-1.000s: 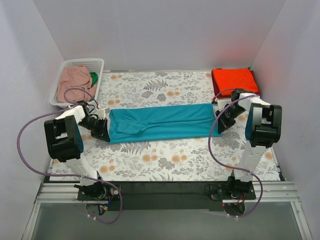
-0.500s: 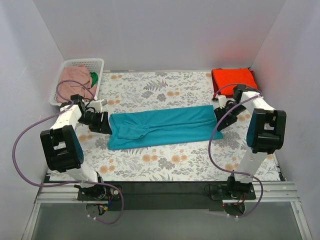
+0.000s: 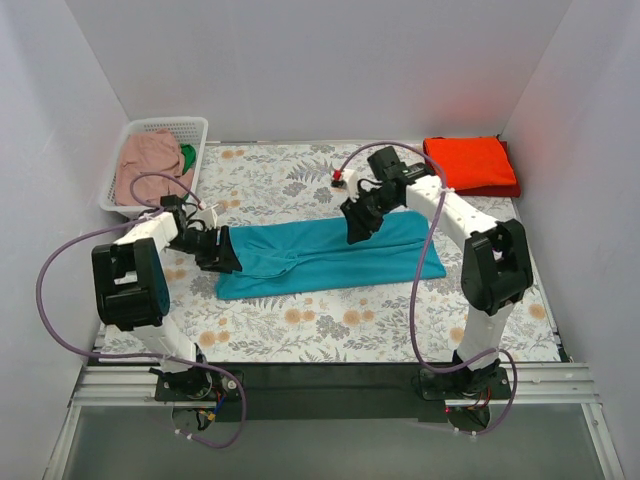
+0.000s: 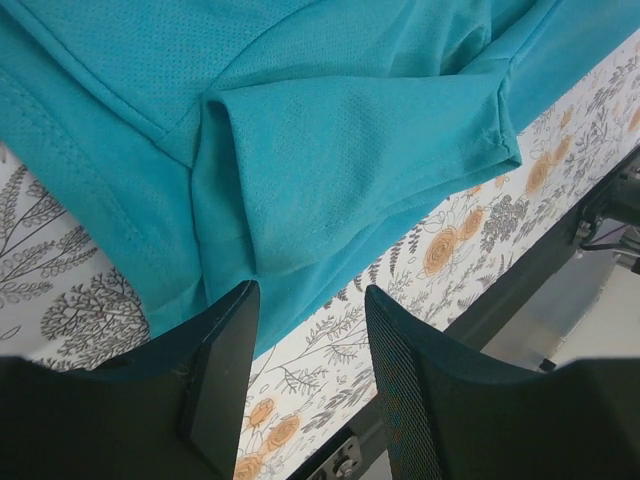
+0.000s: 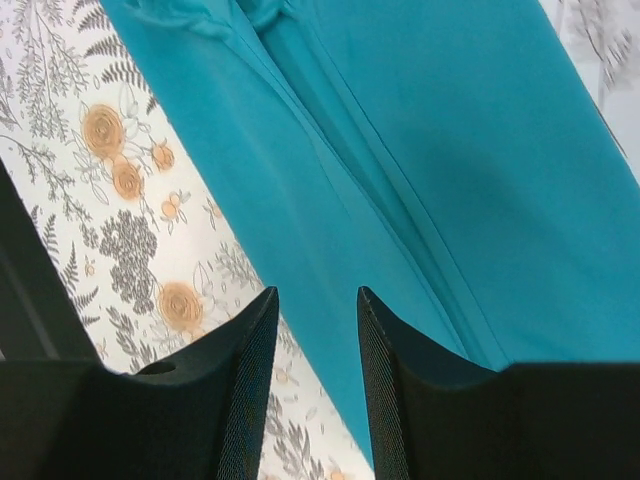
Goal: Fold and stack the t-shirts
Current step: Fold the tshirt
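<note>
A teal-blue t-shirt point(image 3: 320, 258) lies flat as a long folded strip across the middle of the floral cloth. My left gripper point(image 3: 226, 264) hangs open at its left end; the left wrist view shows the shirt's point(image 4: 330, 130) sleeve and hem just beyond the open left gripper point(image 4: 310, 296). My right gripper point(image 3: 353, 231) hovers open over the strip's far edge near the middle; in the right wrist view the shirt point(image 5: 450, 150) fills the frame past the empty right gripper point(image 5: 317, 296). An orange-red t-shirt point(image 3: 470, 164) sits folded at the back right. A dusty pink t-shirt point(image 3: 148, 166) and a bit of green point(image 3: 187, 157) lie in the basket.
The white lattice basket point(image 3: 166, 122) stands at the back left corner. White walls close in the left, right and far sides. The floral table cloth point(image 3: 300, 180) covers the table, and a dark rail point(image 3: 330, 375) runs along the near edge by the arm bases.
Both grippers have opened and let go of the teal shirt's ends. The right arm has swung left from the shirt's right end to above its middle. The left gripper has shifted slightly right.
</note>
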Controlling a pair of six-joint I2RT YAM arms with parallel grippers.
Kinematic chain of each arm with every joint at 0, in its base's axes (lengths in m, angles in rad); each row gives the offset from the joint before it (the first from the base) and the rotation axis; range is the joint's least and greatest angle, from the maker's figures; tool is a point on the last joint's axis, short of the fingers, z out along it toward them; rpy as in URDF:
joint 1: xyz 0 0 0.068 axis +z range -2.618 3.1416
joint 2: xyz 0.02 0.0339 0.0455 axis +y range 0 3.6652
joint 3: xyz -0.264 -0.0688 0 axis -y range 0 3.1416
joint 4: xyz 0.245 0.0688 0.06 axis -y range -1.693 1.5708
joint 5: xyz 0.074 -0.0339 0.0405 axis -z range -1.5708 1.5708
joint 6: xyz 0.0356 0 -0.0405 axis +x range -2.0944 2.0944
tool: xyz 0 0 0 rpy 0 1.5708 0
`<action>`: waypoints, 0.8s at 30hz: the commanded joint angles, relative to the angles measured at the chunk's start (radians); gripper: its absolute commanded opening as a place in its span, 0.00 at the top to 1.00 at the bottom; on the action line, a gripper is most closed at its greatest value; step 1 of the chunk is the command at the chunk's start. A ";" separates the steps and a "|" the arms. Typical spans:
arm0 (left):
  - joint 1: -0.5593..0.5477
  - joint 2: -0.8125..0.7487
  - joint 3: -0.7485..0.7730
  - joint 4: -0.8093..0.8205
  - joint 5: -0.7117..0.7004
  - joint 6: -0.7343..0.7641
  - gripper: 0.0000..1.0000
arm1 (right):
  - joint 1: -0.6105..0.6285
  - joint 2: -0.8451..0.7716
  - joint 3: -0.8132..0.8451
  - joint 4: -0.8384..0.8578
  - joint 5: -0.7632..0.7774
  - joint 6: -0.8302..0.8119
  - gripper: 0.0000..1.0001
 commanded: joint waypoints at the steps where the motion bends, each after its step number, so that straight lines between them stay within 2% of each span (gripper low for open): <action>1: -0.024 0.028 -0.012 0.071 0.017 -0.070 0.55 | 0.081 0.045 0.053 0.086 -0.015 0.043 0.57; 7: -0.040 0.070 -0.035 0.103 0.001 -0.103 0.55 | 0.174 0.091 0.055 0.155 -0.024 0.087 0.57; 17: -0.046 0.061 -0.033 0.090 -0.104 -0.112 0.57 | 0.184 0.064 -0.016 0.158 0.007 0.061 0.58; 20: -0.047 0.070 -0.032 0.088 -0.090 -0.120 0.56 | 0.184 0.047 -0.040 0.158 0.019 0.054 0.58; 23: -0.050 0.071 -0.014 0.088 -0.049 -0.126 0.61 | 0.183 0.035 -0.060 0.158 0.033 0.046 0.59; 24: -0.053 0.070 -0.007 0.080 -0.023 -0.124 0.67 | 0.183 0.032 -0.077 0.158 0.037 0.045 0.59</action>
